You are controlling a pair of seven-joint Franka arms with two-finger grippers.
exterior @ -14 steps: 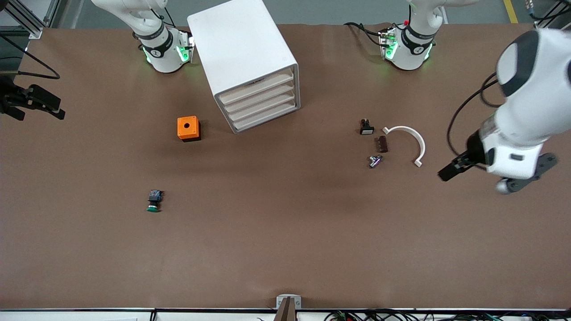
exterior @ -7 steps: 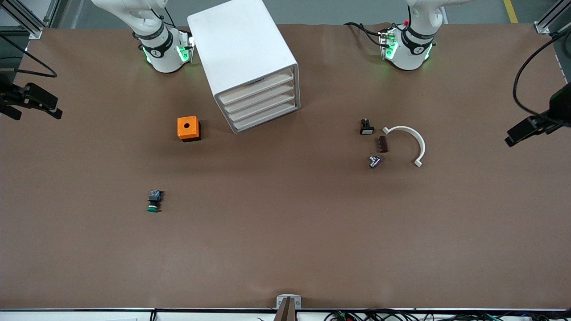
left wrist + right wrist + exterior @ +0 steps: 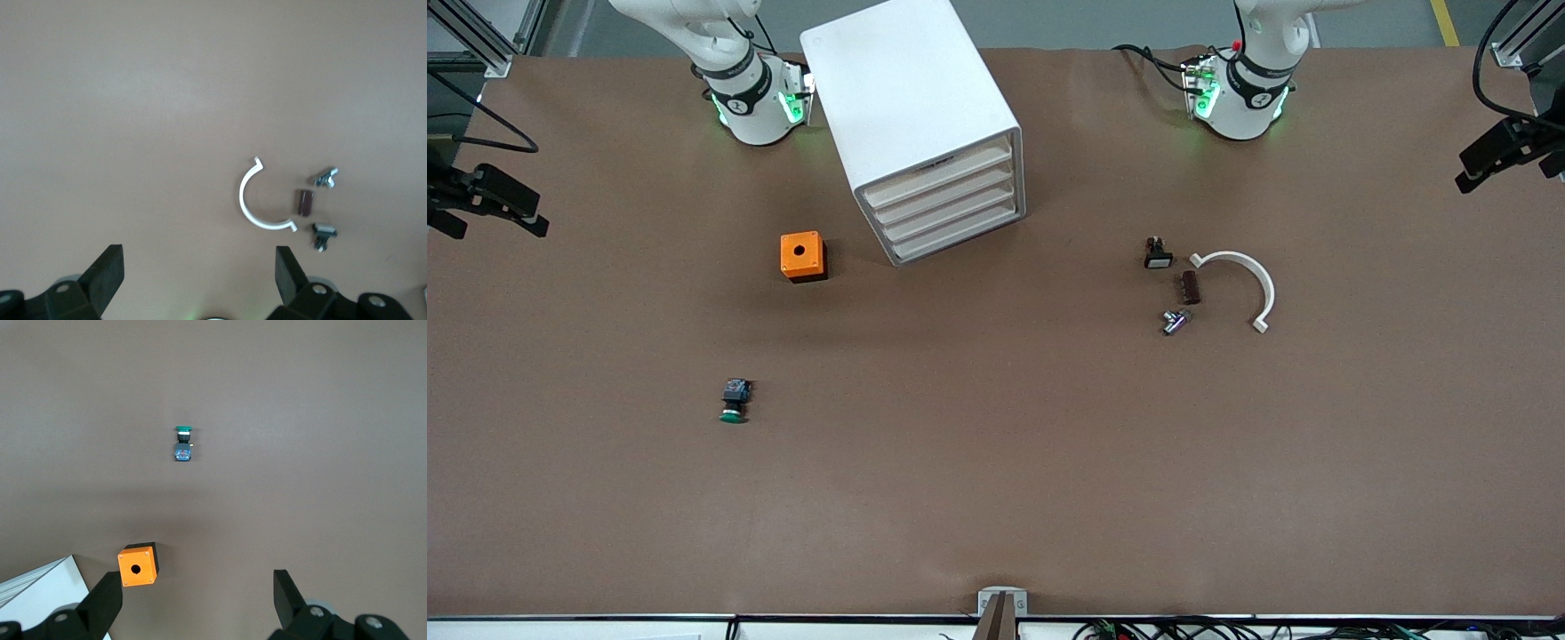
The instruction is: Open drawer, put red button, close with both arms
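The white cabinet stands near the right arm's base, and its four beige-fronted drawers are all shut. A corner of the cabinet shows in the right wrist view. The red button is out of view in every frame. My left gripper hangs open and empty over the left arm's end of the table; it also shows in the left wrist view. My right gripper hangs open and empty over the right arm's end of the table; it also shows in the right wrist view.
An orange box with a hole sits beside the cabinet. A green-capped button lies nearer the front camera. A white arc, a small black part, a brown piece and a metal piece lie toward the left arm's end.
My left arm has swung away from beside the white arc, out to the table's edge at its own end. My right gripper has barely moved. The drawers stay shut.
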